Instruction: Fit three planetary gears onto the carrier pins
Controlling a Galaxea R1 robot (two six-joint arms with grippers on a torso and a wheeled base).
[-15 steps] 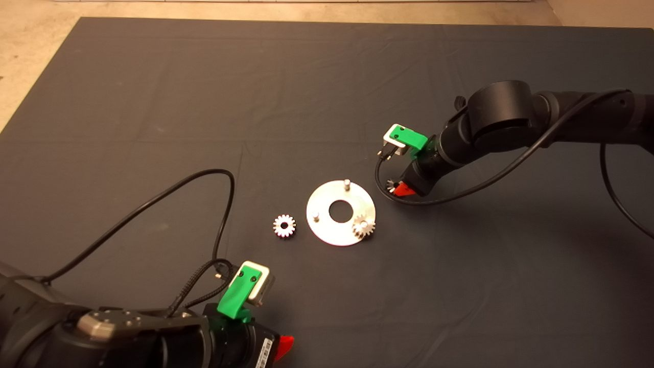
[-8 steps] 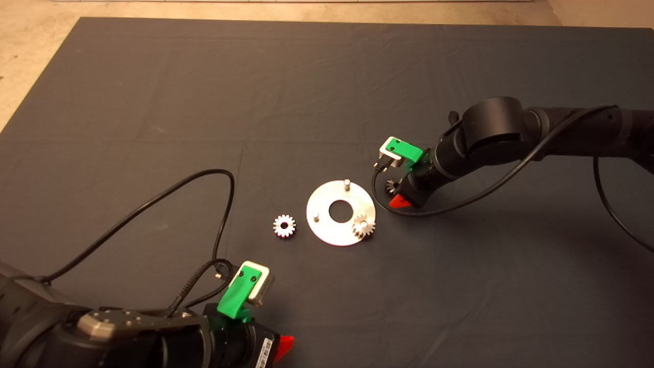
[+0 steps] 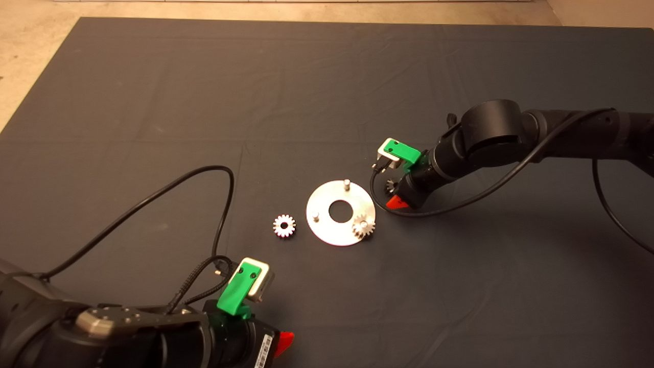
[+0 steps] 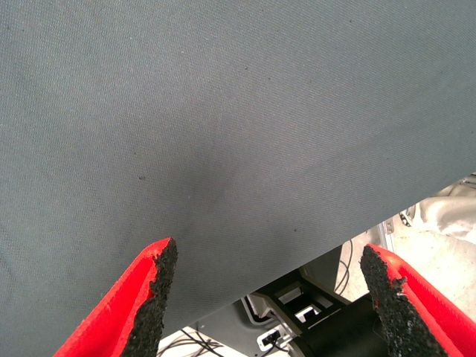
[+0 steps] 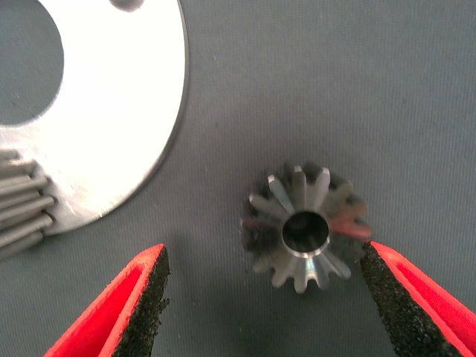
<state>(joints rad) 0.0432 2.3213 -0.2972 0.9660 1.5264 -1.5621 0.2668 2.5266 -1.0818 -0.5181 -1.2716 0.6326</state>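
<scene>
A dark mat covers the table. The right arm reaches in from three o'clock; the left arm waits at seven o'clock. At centre lies the shiny disc with three pins: bare ones at twelve o'clock and nine o'clock, while one gear sits on the pin at the disc's four o'clock. A second gear lies on the mat near the disc's nine o'clock. The right gripper is low at the disc's two o'clock, fingers spread wide around a third gear, one pad just beside its teeth. The left gripper is also spread wide, holding nothing.
</scene>
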